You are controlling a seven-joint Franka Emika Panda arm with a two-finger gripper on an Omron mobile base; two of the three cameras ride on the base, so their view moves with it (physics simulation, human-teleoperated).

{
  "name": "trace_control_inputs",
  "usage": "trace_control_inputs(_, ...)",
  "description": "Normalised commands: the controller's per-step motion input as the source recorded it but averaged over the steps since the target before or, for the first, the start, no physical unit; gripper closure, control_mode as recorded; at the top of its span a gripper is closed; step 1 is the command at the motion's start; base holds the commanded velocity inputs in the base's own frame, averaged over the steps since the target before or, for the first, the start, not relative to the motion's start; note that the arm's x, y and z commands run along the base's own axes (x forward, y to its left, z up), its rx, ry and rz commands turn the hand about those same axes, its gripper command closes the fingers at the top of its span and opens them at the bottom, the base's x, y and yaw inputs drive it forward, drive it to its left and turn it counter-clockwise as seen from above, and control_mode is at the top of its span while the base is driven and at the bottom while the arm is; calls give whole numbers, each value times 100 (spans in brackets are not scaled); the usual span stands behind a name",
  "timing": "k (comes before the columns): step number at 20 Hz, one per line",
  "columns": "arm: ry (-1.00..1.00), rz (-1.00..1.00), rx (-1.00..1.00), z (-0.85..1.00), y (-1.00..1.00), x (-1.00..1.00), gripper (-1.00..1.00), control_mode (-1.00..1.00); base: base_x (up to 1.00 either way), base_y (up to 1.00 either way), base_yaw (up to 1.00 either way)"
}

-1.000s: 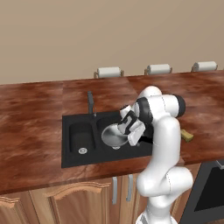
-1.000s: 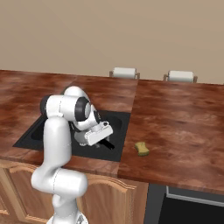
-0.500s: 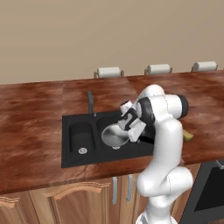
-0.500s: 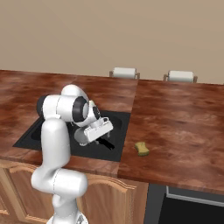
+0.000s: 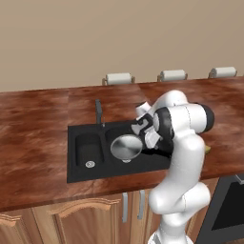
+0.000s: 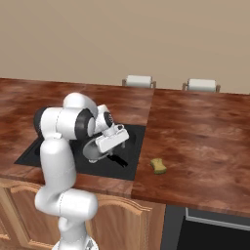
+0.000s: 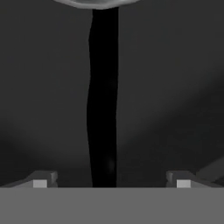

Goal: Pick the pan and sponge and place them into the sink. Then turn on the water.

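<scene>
Brown wooden countertop is carrying the black sink (image 5: 78,171), where the pan (image 5: 126,147) is lying in the larger basin. Bent low over it, the white arm is holding its gripper (image 7: 111,180) released, fingers spread wide either side of the pan's black handle (image 7: 103,105). Beside the sink's right edge, the sponge (image 6: 157,165) is lying on the counter.

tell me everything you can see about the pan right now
The pan is a round, shallow, silver-grey metal frying pan with a straight black handle. It sits in the larger basin of the black sink, rim up, with the handle running toward the robot's side of the basin. In the hand view the handle runs between the open gripper fingertips, which stand apart from it on either side, so nothing grips it. No water falls on it.
</scene>
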Motion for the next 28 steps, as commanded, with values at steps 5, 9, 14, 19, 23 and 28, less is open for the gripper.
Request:
trace_control_inputs(5,0,0,2,38,-48,-16,-100,-100,0,0,0)
trace_control_inputs(9,0,-2,6,31,-47,-28,-100,-100,0,0,0)
trace_control_inputs(14,1,-6,8,24,-42,-21,-100,-100,0,0,0)
trace_control_inputs(19,-1,-12,10,3,-21,-6,-100,-100,0,0,0)
trace_control_inputs(23,0,-15,8,0,-17,-3,-100,-100,0,0,0)
trace_control_inputs(28,1,-16,6,17,-19,-5,-100,-100,0,0,0)
